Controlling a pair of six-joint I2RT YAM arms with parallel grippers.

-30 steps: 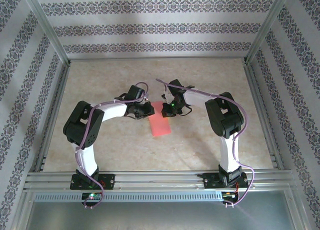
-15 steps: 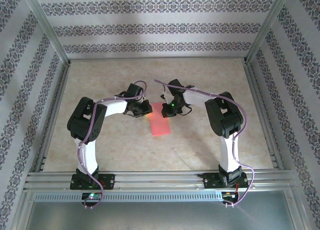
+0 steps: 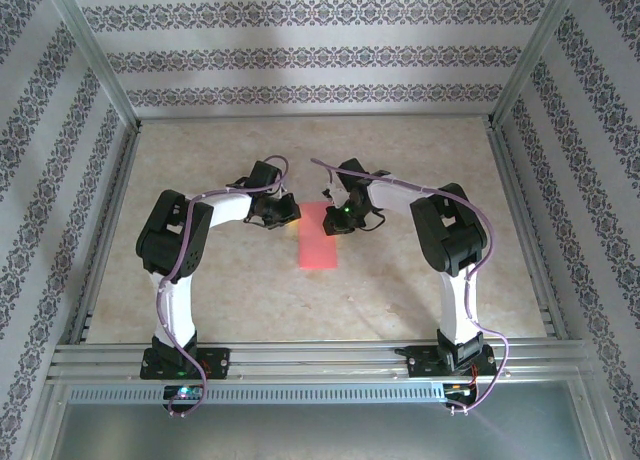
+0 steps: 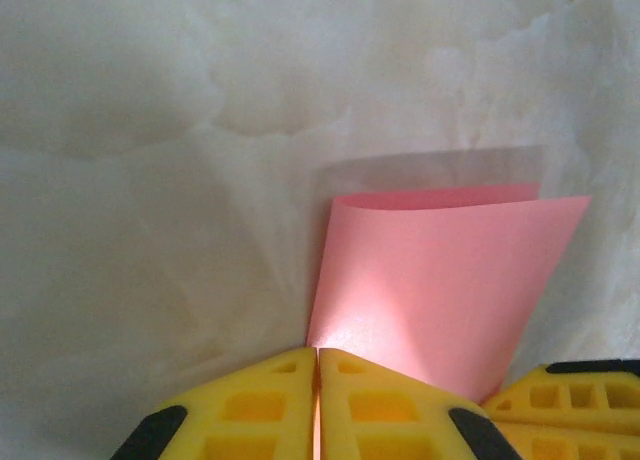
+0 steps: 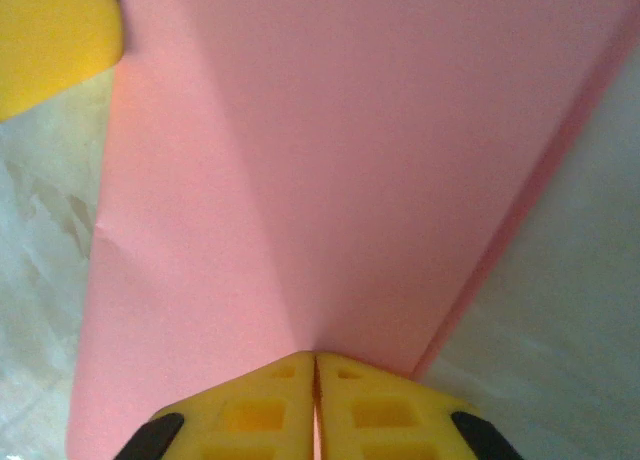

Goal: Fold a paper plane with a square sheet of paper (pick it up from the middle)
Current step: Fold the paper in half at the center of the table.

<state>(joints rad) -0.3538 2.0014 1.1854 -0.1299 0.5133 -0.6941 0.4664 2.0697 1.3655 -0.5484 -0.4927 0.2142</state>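
The square sheet of paper (image 3: 316,238) is a salmon-pink strip, doubled over lengthwise, its near end on the table between the two arms. My left gripper (image 3: 288,211) is at its far left corner and my right gripper (image 3: 336,218) at its far right corner. In the left wrist view the yellow fingertips (image 4: 317,354) are shut on a corner of the curved sheet (image 4: 440,280). Seen from the right wrist, the fingertips (image 5: 315,358) are shut on the paper's edge (image 5: 330,160), and a second layer shows along the right side.
A beige marbled table (image 3: 420,280) sits inside patterned walls and a metal frame (image 3: 300,360). The right gripper's yellow finger (image 4: 575,395) shows at the left wrist view's lower right. The left gripper's finger (image 5: 50,35) sits in the right wrist view's top left.
My left gripper has moved a little toward the far side, and the left elbow has swung inward. The paper's near end has drawn slightly away from the near edge. The right arm has barely moved.
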